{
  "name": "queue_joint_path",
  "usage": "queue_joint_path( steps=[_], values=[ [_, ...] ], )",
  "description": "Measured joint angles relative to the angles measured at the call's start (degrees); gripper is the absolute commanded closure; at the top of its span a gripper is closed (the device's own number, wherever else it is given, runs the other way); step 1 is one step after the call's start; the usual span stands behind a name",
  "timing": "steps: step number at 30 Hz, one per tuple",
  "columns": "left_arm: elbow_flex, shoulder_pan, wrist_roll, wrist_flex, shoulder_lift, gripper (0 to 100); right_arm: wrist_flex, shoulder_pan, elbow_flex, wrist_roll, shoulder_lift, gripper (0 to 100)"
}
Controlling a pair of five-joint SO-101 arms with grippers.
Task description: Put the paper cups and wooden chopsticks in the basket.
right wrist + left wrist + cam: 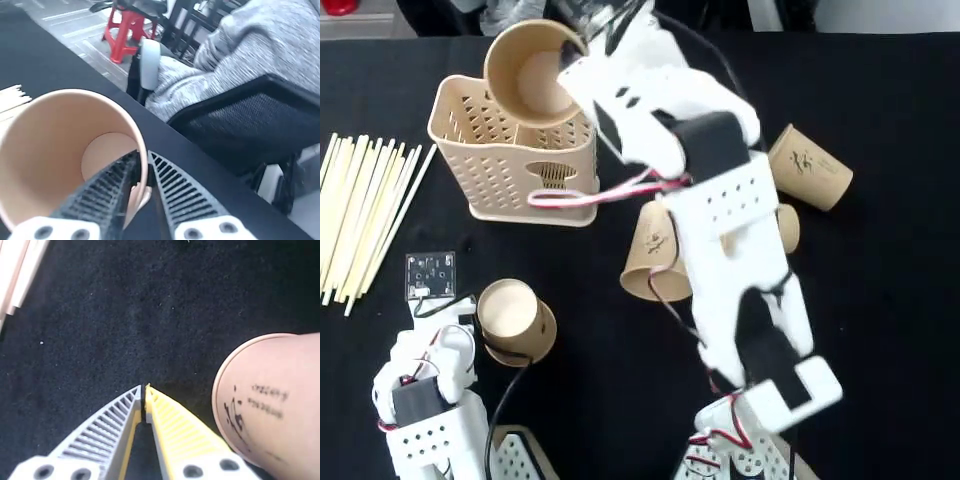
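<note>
Here, black tabletop [885, 330], red stool [125, 25] behind; L jaws together, R jaws tight on cup [50, 145] rim.

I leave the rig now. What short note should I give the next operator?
Left gripper: shut, empty, beside a loose paper cup.
Right gripper: shut on the rim of the held paper cup, above the basket.
Wooden chopsticks lie on the table beside the basket.
A middle cup sits under the right arm; a far cup lies on its side.
Done: nothing clearly in the basket.
Left: held cup, other cups, chopsticks.
</note>
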Motion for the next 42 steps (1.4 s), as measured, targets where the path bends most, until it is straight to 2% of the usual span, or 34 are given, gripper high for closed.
queue_joint_path(
  steps=[14, 25, 27, 31, 33, 42],
  values=[
    [0.00, 0.00, 0.00, 0.00, 0.00, 97, 2.29, 1.41, -0.97, -0.53, 3.52, 98.7],
    [0.00, 0.00, 0.00, 0.00, 0.00, 97, 3.78, -0.18, -0.97, -0.53, 10.11, 97.5],
    [0.00, 0.00, 0.00, 0.00, 0.00, 97, 3.78, -0.26, -0.97, -0.53, 11.25, 90.9],
    [0.00, 0.00, 0.00, 0.00, 0.00, 97, 3.78, -0.35, -0.97, -0.53, 11.60, 70.1],
    [0.00, 0.00, 0.00, 0.00, 0.00, 97, 4.04, -0.35, -0.97, -0.53, 11.60, 64.4],
    [0.00, 0.00, 0.00, 0.00, 0.00, 97, 7.21, -0.53, -0.97, 2.37, 7.12, 62.8]
  ],
)
